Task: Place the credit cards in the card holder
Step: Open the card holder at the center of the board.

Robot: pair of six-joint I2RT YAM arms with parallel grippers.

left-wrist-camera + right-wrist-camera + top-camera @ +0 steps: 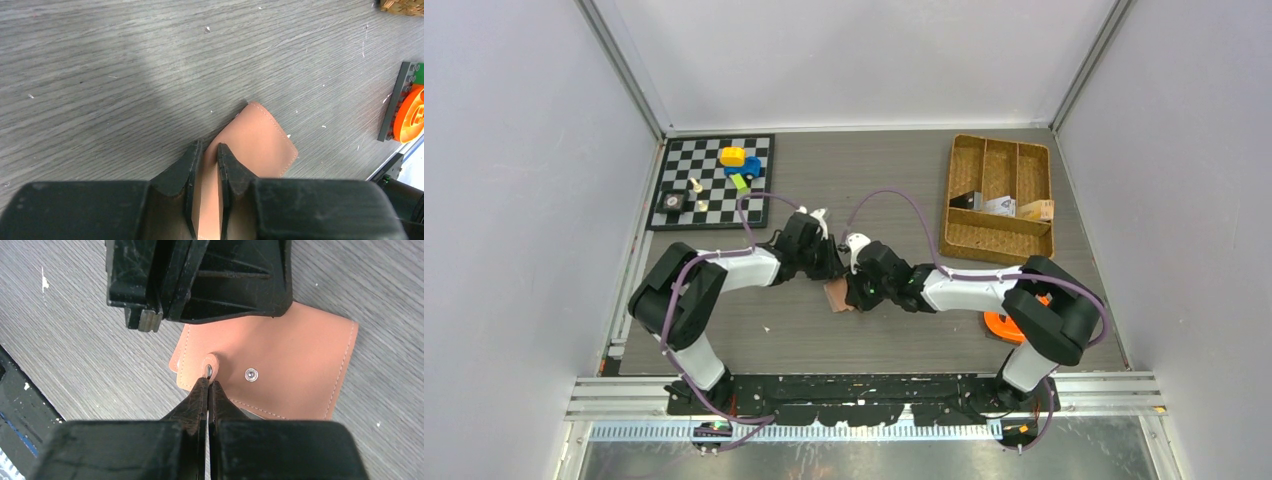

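The salmon-pink card holder (836, 297) lies at the table's middle between both grippers. In the left wrist view my left gripper (207, 146) has its jaws narrowly closed on one leaf of the card holder (260, 137), which runs up between the fingers. In the right wrist view my right gripper (208, 381) is shut on the small snap tab (209, 364) of the card holder (295, 355), beside the round snap button (251, 374). The left gripper (200, 280) holds the far edge. A dark card (965, 200) and a pale card (997, 206) lie in the wicker tray.
The wicker tray (999, 235) stands at the back right with a tan box (1037, 210). A chessboard (714, 185) with small toys (739, 162) is at the back left. An orange disc (1001, 325) lies beside the right arm's base, also in the left wrist view (411, 115).
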